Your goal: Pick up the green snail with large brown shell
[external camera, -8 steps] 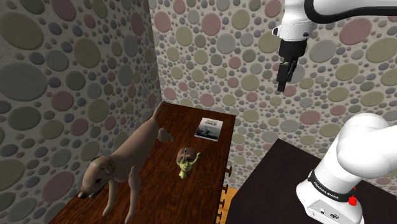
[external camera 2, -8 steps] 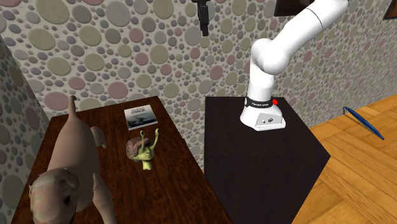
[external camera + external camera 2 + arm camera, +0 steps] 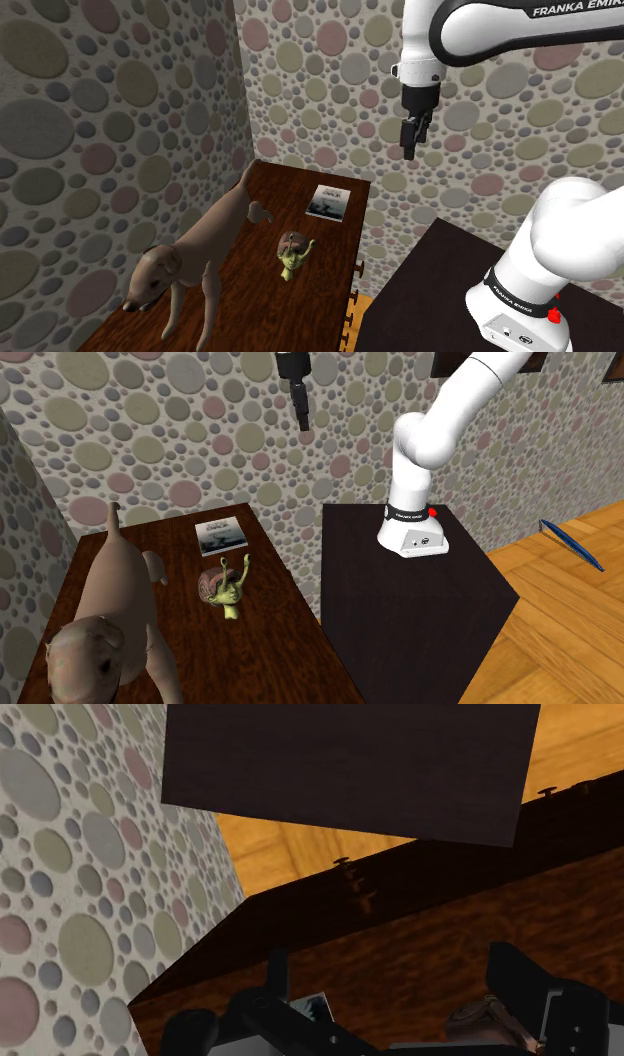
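Centre the black two-finger gripper [image 3: 409,148], fingers standing apart, above the green brown-shelled snail [image 3: 290,252], then descend straddling its shell

A tan dog figure [image 3: 210,240] stands lengthwise on the dark brown wooden table [image 3: 265,315], along its edge by the dotted-wallpaper wall [image 3: 90,120], with its head at the near end. A thin white-and-grey book [image 3: 327,201] lies flat near the table's far corner. A slim blue rod [image 3: 570,542] rests on the orange wood floor [image 3: 560,622]
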You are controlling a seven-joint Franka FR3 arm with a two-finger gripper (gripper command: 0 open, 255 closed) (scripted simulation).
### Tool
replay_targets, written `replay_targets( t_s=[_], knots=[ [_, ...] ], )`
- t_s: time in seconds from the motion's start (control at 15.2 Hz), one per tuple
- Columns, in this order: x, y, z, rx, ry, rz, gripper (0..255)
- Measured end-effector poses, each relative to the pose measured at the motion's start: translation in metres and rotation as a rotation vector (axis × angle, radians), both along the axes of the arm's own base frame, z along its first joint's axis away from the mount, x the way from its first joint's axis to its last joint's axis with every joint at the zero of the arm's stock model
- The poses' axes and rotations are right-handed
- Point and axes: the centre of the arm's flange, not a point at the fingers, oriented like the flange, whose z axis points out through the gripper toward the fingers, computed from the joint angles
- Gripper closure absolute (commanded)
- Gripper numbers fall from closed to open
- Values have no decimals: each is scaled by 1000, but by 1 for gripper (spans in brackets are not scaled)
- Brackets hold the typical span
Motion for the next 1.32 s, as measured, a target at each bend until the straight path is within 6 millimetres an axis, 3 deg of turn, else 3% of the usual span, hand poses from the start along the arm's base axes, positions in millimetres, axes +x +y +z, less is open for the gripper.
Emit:
replay_targets(
  t_s=[0.59,1.32],
  knots=[
    [66,86,-60,-30,42,66,0],
    [137,190,-149,-64,94,147,0]
  ],
)
